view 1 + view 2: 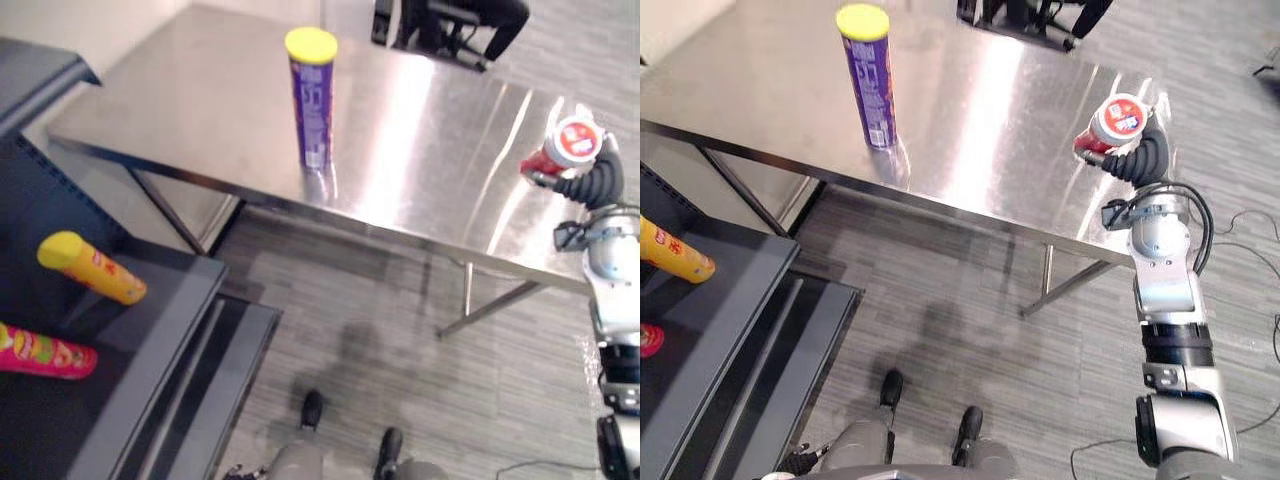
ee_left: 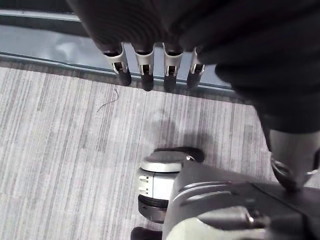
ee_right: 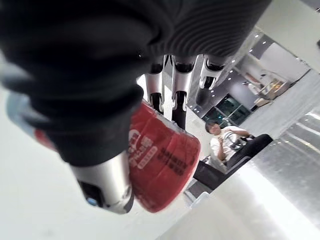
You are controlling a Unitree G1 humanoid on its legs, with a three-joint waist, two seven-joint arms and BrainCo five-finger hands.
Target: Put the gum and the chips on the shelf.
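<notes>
**Item 1, red canister** (image 1: 1110, 125). Short, red body, white-and-red lid; judged to be the gum. It is clamped in the right hand (image 1: 1137, 157), fingers on one side and thumb on the other. It sits over the right end of the steel surface (image 1: 1020, 110), close to the far edge. The long axis is tilted, with the lid turned up toward the head camera and the base pointing down and to the robot's left.

**Item 2, purple tube** (image 1: 872, 85). Tall, yellow lid; judged to be the chips. It stands upright on the surface, untouched and well apart from the right hand, toward the robot's left.

**Item 3, shelf** (image 1: 150, 330). Dark boards, low on the robot's far left. It holds a yellow tube (image 1: 92, 268) and a pink tube (image 1: 45, 352), both standing upright.

**Governing relation.** The shelf lies on the opposite side from the held canister, with the purple tube between them. Judgement: the canister needs a long carry leftward and down. The left arm is the nearer one to both the purple tube and the shelf.

**Item 4, left hand** (image 2: 145, 65). Fingers straight and holding nothing; it hangs above the floor.

**Obscured.**
- The canister's body is mostly covered by the hand.
- The shelf is cut off at the view's left edge, so the free room on it is uncertain.
</notes>
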